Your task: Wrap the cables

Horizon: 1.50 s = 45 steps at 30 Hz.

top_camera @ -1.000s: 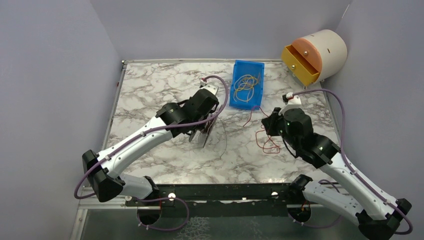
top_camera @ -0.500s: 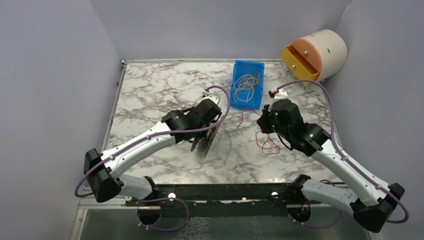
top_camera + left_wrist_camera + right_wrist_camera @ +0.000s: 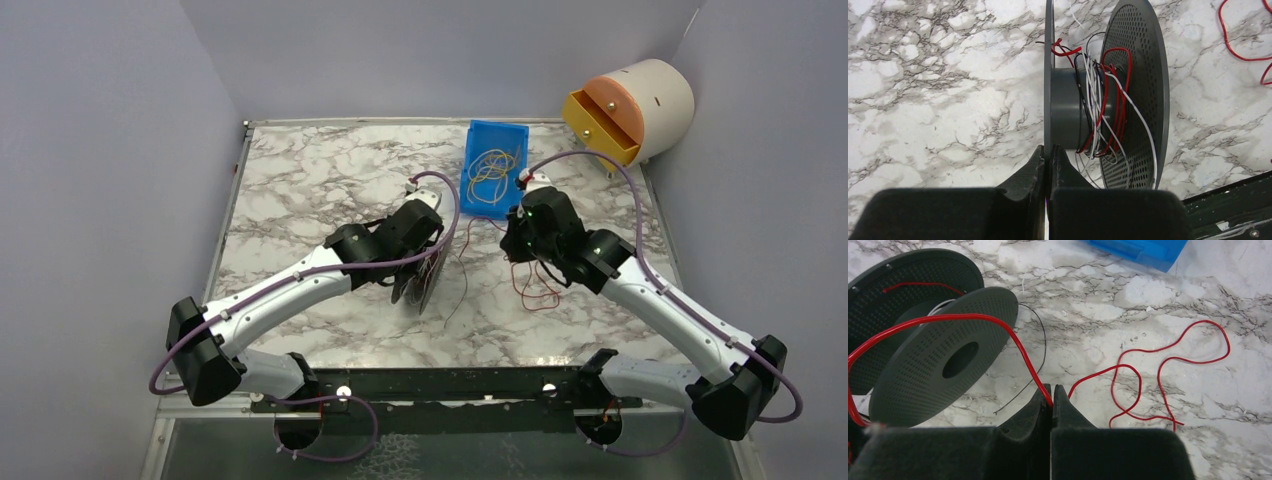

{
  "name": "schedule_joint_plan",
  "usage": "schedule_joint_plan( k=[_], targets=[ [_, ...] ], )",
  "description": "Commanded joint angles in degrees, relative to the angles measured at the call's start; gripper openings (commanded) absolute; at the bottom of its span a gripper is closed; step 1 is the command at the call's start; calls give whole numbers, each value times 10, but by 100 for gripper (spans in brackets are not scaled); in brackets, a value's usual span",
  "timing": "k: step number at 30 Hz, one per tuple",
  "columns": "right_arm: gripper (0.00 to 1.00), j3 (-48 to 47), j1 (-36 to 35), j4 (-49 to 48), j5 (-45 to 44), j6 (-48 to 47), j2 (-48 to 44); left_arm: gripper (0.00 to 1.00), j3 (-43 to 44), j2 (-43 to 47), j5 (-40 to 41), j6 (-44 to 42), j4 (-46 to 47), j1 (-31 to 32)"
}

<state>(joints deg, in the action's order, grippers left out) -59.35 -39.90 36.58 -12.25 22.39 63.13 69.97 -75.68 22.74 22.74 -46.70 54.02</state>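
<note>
Cables [image 3: 968,316] crosswise, spool [image 3: 923,377] to right claw [image 3: 1052,389]

left claw [image 3: 1049,155] pinches grey spool [image 3: 1065,107] flange, cables [image 3: 1105,107] wound round hub.

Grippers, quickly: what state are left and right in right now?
Left gripper: closed on the spool, clamping one flange's edge.
Right gripper: closed on the red cable.

No writing, label, brand mark, number or sign can be read in any view. The perforated grey spool [image 3: 1135,90], the blue bin [image 3: 490,212] at twelve o'clock on the desk [image 3: 300,190] and the round drawer unit [image 3: 655,95] at two o'clock show plain surfaces only.
</note>
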Motion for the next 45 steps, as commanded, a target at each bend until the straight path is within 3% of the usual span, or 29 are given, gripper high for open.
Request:
schedule_joint_plan(
  k=[1,6,20,32,45],
  targets=[
    [1,-27,-7,-1,21,1,18,0,-8,21,-35,18,59,2],
    [1,-40,-21,2,8,7,35,1,-14,24,-55,27,75,2],
    [1,-74,-62,15,-51,32,83,23,-38,41,-58,26,96,2],
    [1,-115,-92,45,-98,41,131,30,-35,71,-51,8,96,1],
    [1,-172,-128,118,-175,70,189,55,-44,119,-24,-5,118,1]
  ],
)
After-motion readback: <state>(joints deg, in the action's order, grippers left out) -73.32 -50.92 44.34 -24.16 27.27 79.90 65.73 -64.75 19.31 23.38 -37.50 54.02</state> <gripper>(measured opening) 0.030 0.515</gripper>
